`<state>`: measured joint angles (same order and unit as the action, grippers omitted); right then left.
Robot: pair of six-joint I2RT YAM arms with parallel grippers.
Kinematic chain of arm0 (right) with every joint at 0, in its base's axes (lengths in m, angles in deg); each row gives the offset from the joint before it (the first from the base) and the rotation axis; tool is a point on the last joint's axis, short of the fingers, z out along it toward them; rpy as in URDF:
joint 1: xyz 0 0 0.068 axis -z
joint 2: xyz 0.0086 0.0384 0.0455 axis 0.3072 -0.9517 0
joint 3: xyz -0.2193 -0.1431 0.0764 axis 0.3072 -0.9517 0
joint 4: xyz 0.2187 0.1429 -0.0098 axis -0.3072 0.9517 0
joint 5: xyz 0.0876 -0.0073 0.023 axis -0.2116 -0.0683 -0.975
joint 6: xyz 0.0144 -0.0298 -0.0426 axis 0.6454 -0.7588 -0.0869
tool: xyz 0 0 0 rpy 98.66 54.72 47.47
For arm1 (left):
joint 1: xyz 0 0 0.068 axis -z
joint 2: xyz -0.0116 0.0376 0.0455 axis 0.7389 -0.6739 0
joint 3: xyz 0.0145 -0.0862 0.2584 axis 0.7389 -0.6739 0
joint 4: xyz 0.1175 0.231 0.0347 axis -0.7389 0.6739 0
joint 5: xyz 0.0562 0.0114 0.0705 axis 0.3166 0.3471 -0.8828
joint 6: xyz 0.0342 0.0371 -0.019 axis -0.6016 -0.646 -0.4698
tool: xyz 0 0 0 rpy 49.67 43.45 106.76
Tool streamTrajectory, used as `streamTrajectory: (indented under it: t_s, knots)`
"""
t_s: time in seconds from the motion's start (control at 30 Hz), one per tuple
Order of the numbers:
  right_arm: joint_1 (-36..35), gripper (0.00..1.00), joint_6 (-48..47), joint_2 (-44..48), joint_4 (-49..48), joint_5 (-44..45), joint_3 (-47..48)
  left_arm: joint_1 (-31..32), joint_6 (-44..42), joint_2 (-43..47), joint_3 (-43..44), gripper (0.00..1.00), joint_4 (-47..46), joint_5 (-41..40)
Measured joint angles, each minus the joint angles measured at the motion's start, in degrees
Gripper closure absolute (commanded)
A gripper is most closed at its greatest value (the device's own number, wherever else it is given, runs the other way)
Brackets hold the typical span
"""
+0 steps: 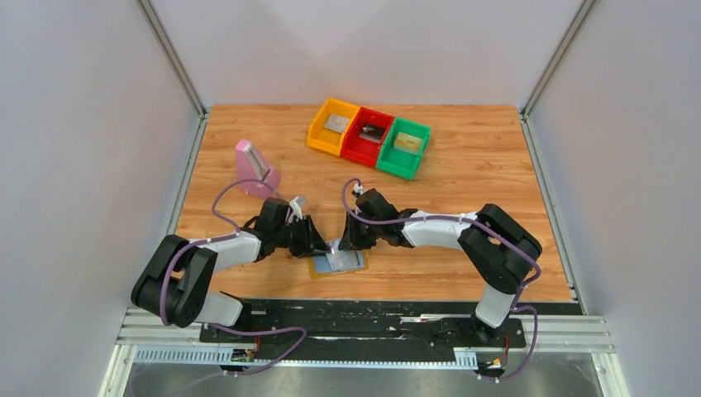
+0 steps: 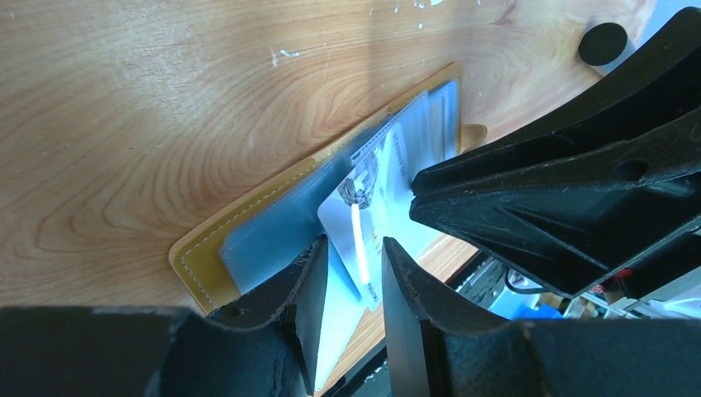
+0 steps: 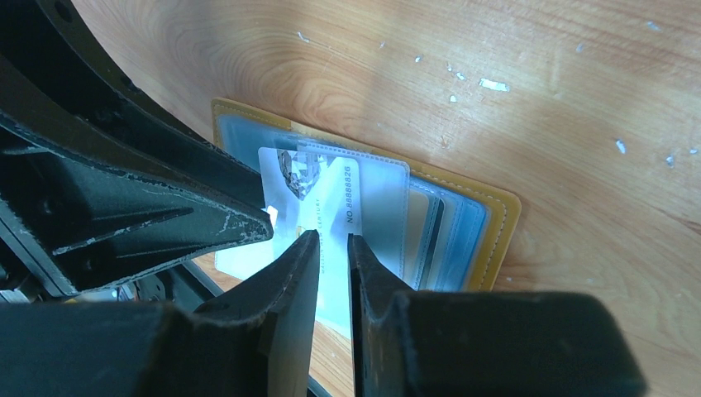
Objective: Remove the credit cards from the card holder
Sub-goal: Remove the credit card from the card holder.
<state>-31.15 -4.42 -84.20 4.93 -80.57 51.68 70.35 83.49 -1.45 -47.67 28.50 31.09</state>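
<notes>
Lab test cell, grey panels [image 1: 83,124], aluminium rails [image 1: 172,58]

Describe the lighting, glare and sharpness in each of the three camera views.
Top external view: even, diffuse light, only soft shadows on the table. Left wrist view: a white glare streak runs down the silver card. Right wrist view: the card holder and the card's printed number are sharp, with glare at the card's left edge.
</notes>
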Motion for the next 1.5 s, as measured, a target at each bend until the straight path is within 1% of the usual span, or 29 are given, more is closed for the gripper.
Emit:
streamTrajectory:
  t_s: [0.2,0.53,0.7,0.87,1.0,1.07,1.1,1.13,1.17,1.23,1.5]
  knots:
    - [-0.02,0.80,0.68,0.00,-0.76,0.00,-0.33,0.00,1.90,0.72,-0.81,0.58,-1.03,-0.68]
    - [0.00,0.80,1.05,0.02,-1.40,0.00,-0.66,0.00,3.91,3.08,-2.16,0.59,-0.68,-3.21]
    - [0.00,0.80,1.09,0.09,-1.66,0.00,-0.85,-0.02,5.33,2.93,-2.78,0.59,-1.99,-3.10]
    - [0.00,0.80,1.09,0.09,-1.66,0.02,-0.85,-0.13,7.37,1.27,-3.45,0.60,-5.33,-1.88]
    - [0.00,0.80,1.09,0.11,-1.66,0.04,-0.87,-0.31,9.03,-0.07,-4.28,0.66,-8.39,-0.94]
    - [0.00,0.80,1.11,0.17,-1.70,0.11,-0.96,-0.31,9.66,-0.33,-4.70,0.72,-9.35,-0.87]
    - [-0.02,0.80,1.16,0.22,-1.81,0.20,-1.05,-0.33,9.92,-0.33,-4.87,0.79,-9.53,-0.94]
    - [-0.02,0.80,1.25,0.26,-1.86,0.28,-1.11,-0.31,10.10,-0.31,-5.01,0.82,-9.51,-1.16]
    - [-0.02,0.80,1.27,0.31,-1.81,0.44,-1.14,-0.31,10.08,-0.28,-5.14,0.90,-9.38,-1.57]
    - [-0.02,0.79,1.27,0.42,-1.70,0.68,-1.16,-0.31,10.38,0.15,-5.27,0.99,-8.74,-2.21]
    - [-0.02,0.79,1.27,0.85,-1.27,1.88,-1.51,-0.52,9.84,4.04,-4.55,1.00,-3.61,-4.33]
